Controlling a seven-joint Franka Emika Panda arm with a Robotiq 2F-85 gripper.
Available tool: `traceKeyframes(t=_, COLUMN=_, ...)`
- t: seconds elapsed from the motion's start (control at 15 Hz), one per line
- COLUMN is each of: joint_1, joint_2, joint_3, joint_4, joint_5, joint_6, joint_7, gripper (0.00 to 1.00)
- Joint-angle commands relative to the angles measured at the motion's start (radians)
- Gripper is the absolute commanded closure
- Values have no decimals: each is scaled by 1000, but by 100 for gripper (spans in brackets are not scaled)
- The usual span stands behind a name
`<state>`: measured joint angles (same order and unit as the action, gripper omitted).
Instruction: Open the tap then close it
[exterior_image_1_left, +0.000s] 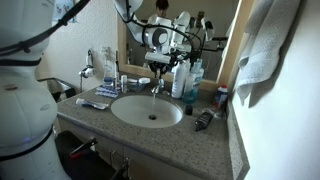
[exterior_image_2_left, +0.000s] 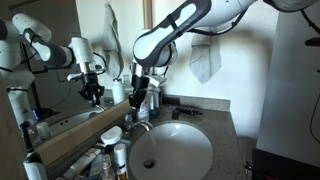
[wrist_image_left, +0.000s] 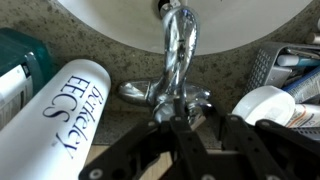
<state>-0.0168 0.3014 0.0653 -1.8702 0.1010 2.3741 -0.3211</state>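
Gripper (wrist_image_left: 181, 120), jaws partly open, noses against the back of the tap (wrist_image_left: 178, 55), whose spout runs straight ahead over the sink (wrist_image_left: 100, 15), lever (wrist_image_left: 135, 92) standing up on top.

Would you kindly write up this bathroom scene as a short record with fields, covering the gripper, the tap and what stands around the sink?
setting: speckled counter with a round white sink
tap: chrome tap, spout reaching over the sink
gripper: gripper closed on the top of the tap, coming from above
beside the tap: white lettered bottle on one side, mesh holder on the other
wall side: white towel hanging
water: cannot tell whether it runs
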Motion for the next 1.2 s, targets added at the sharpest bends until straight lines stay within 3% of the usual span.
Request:
traceKeyframes(t=0.0, joint_1=-1, joint_2=-45, joint_3=12, joint_4=-4, joint_5=8, joint_6=-15, joint_7=4, gripper=92)
traceKeyframes(t=1.13, joint_1=-5, joint_2=-56, joint_3=3, joint_4=-18, joint_5=-2, joint_6=-42, joint_7=12, gripper=92)
